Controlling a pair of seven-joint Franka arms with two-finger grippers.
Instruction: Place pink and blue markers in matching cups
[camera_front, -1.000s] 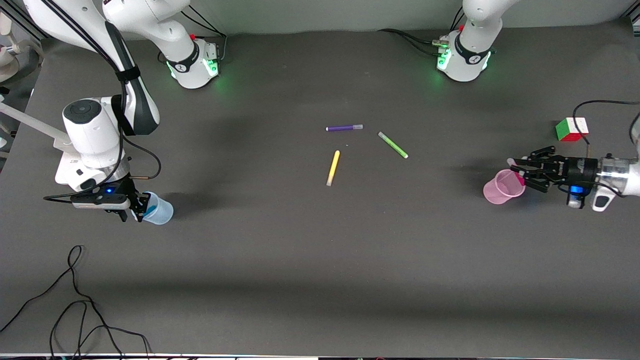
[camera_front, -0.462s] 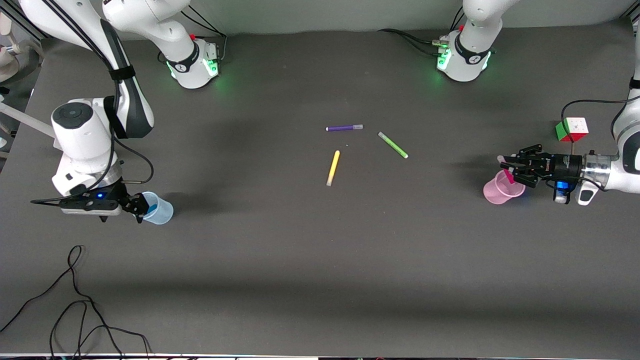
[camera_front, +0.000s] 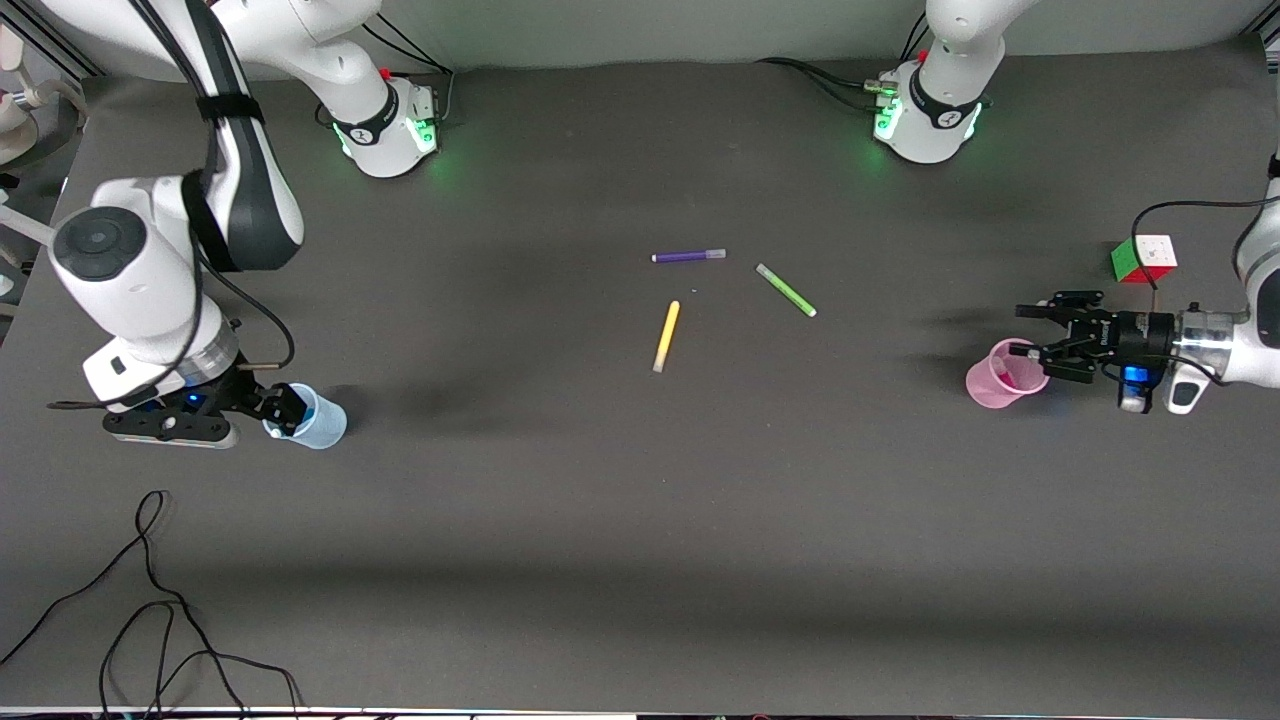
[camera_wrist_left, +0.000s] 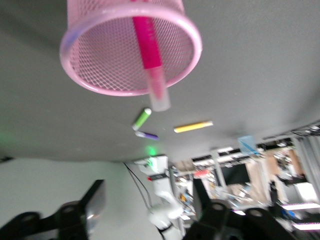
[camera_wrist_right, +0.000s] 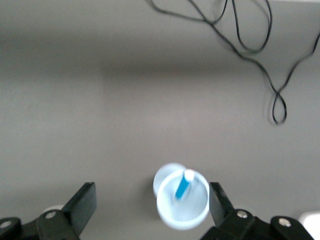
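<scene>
Both grippers hang with their fingers spread and nothing between them. At the right arm's end of the table, the right gripper (camera_front: 278, 408) is well above the pale blue translucent plastic cup (camera_front: 316, 422); in the right wrist view the bright blue felt marker (camera_wrist_right: 182, 186) stands tilted inside that cup (camera_wrist_right: 183, 202), its white tip up, with the gripper's fingers (camera_wrist_right: 82, 205) wide on either side of it and clear of the cup's wall. At the left arm's end, the left gripper (camera_front: 1032, 333) is over the table just beside the light pink ribbed plastic cup (camera_front: 1003, 375). The left wrist view shows the hot pink marker (camera_wrist_left: 149, 60) leaning inside the pink cup (camera_wrist_left: 100, 60), its pale cap poking past the rim.

Near the table's middle lie a purple pen (camera_front: 688, 256), a green pen (camera_front: 785, 290) and a yellow pen (camera_front: 666, 336), well apart from both cups. A multicoloured puzzle cube (camera_front: 1143, 259) sits near the left gripper, farther from the front camera than the pink cup.
</scene>
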